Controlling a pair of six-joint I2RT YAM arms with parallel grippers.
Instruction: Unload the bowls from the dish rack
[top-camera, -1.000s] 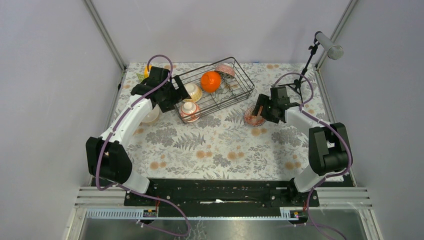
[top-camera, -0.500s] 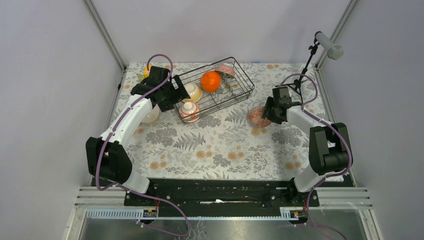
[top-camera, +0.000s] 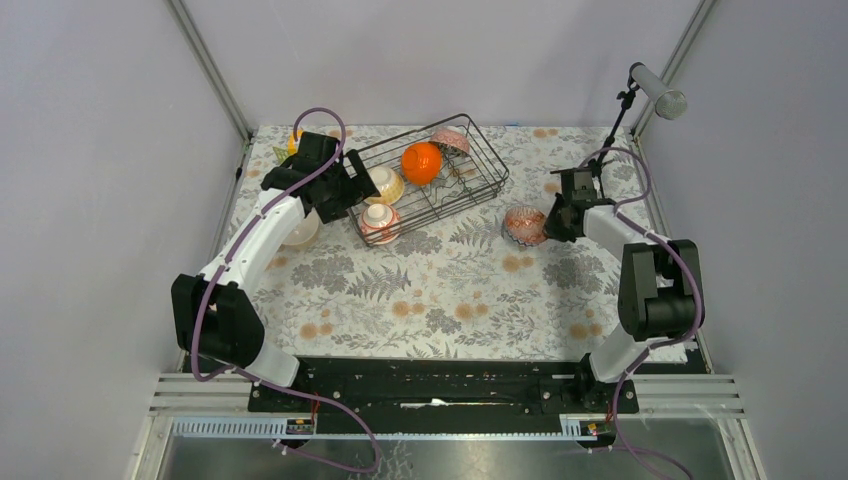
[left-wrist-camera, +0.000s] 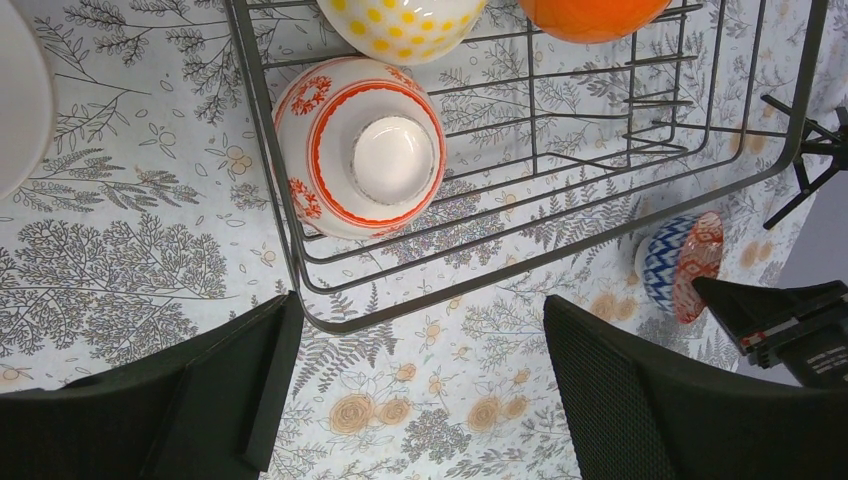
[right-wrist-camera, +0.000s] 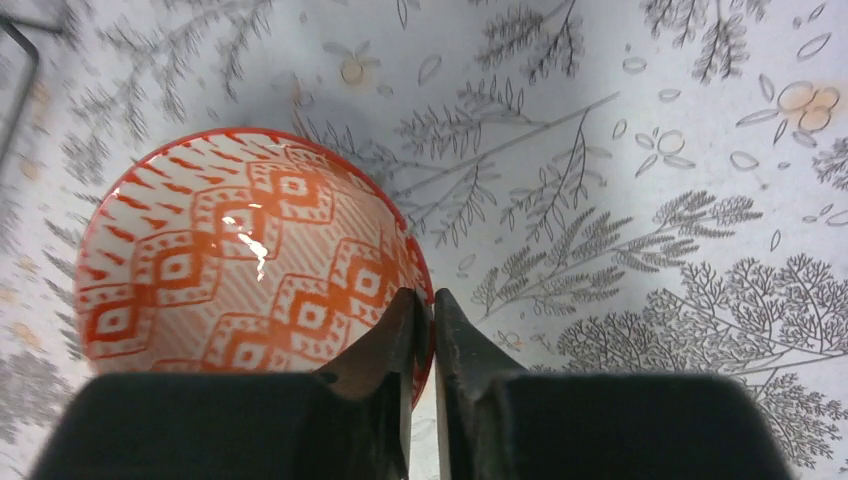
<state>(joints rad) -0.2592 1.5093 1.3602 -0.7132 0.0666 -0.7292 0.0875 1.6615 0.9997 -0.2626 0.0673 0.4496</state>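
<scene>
- Right wrist view: my right gripper (right-wrist-camera: 433, 330) has its two dark fingers pinched almost together on the thin rim of the chevron bowl (right-wrist-camera: 230, 250), one finger inside the rim and one outside.
- That bowl is glossy and round. Its inside is covered in orange-red diamonds and stripes, and its outside carries blue zigzags.
- From above, the chevron bowl (top-camera: 522, 224) sits tipped on its side with its mouth facing my right gripper (top-camera: 553, 220). It is out on the tablecloth (top-camera: 430, 290), just off the right end of the dish rack (top-camera: 470, 180). I cannot tell whether it touches the cloth.
- The dish rack is a dark wire rectangle, and its long axis runs from near-left to far-right.
- Inside the rack, the red-ringed bowl (left-wrist-camera: 365, 150) lies upside down in the near-left corner with its white foot ring up.
- Beside it is the yellow-dotted bowl (left-wrist-camera: 400, 20), then the smooth orange bowl (top-camera: 421, 162).
- The pinkish bowl (top-camera: 450, 140) sits at the far side.
- My left gripper (left-wrist-camera: 420, 330) hangs over that near-left corner with its jaws spread wide and nothing between them.
</scene>
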